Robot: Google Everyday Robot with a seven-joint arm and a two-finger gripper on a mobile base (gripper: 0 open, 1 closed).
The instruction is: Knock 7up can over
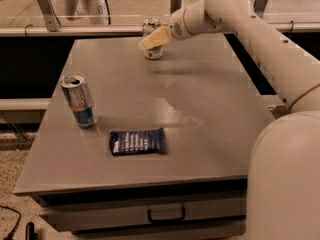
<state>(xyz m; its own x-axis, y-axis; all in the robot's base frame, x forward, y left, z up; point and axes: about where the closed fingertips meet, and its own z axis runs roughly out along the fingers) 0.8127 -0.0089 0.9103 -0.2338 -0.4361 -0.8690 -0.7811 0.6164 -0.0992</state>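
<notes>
The 7up can (153, 52) stands at the far edge of the table (210, 104), a little left of the middle of that edge, and from where I stand it looks upright, or close to it. Only its silver top and its base show; the middle is covered by the gripper (148, 41), a pale wedge lying across the can's near side at about mid-height and slanting down to the left. It seems to be touching the can or just short of it. Whether the gripper is spread or pressed together I cannot tell from here.

I would judge the can light and stiff, with a smooth, slippery wall and a narrow base, so it should tip easily. Nothing shows whether it is full or empty; a full one would resist more. No grasp is needed. A push high on the wall, near the rim, would roll it over its bottom edge, while a low push would more likely slide it along the smooth tabletop. Pushed away from us, it could go off the back edge, which is just behind it.

The white arm (260, 29) reaches the can from the right, crossing the table's far right corner. Well nearer than the can and to its left stands a taller blue-and-silver can (80, 101), upright. Nearer again, almost straight in front of the 7up can, a dark blue packet (137, 141) lies flat. Both are well apart from it.
</notes>
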